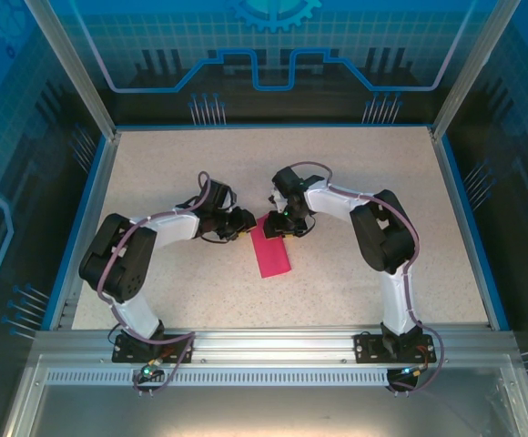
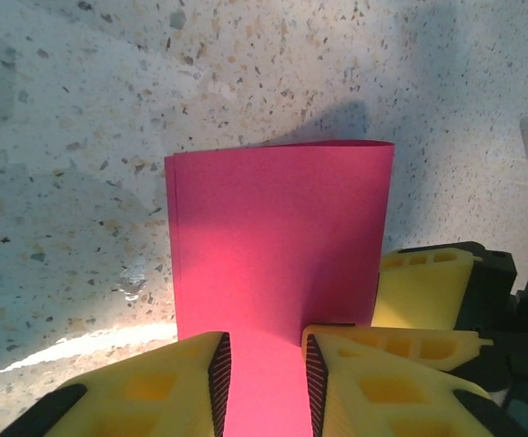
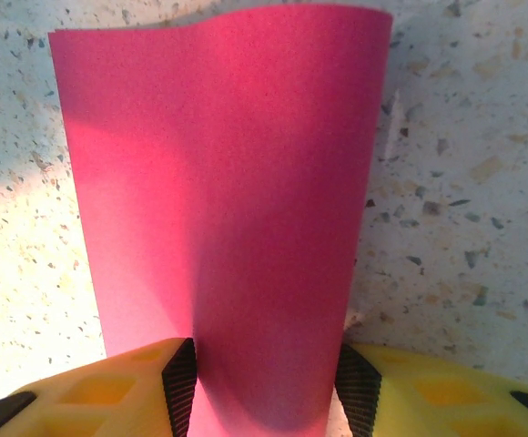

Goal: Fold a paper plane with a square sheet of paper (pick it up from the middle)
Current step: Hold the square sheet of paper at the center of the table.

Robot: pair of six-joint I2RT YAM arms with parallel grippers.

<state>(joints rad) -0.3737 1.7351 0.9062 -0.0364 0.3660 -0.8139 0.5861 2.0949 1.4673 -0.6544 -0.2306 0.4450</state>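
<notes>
The square sheet of paper (image 1: 275, 255) is magenta-pink and lies doubled over as an upright rectangle mid-table. My left gripper (image 1: 246, 225) sits at its far left corner, my right gripper (image 1: 280, 223) at its far end. In the left wrist view the paper (image 2: 278, 237) runs flat between the jaws of the left gripper (image 2: 266, 382), which stand apart. A yellow finger (image 2: 423, 287) of the other arm rests at the paper's right edge. In the right wrist view the paper (image 3: 218, 182) bows up, spanning pad to pad in the right gripper (image 3: 264, 391).
The speckled tabletop (image 1: 337, 164) is bounded by blue side rails and a blue patterned back wall (image 1: 273, 55). The arm bases are bolted to the metal rail (image 1: 273, 346) at the near edge. Both forearms bend inward toward the paper.
</notes>
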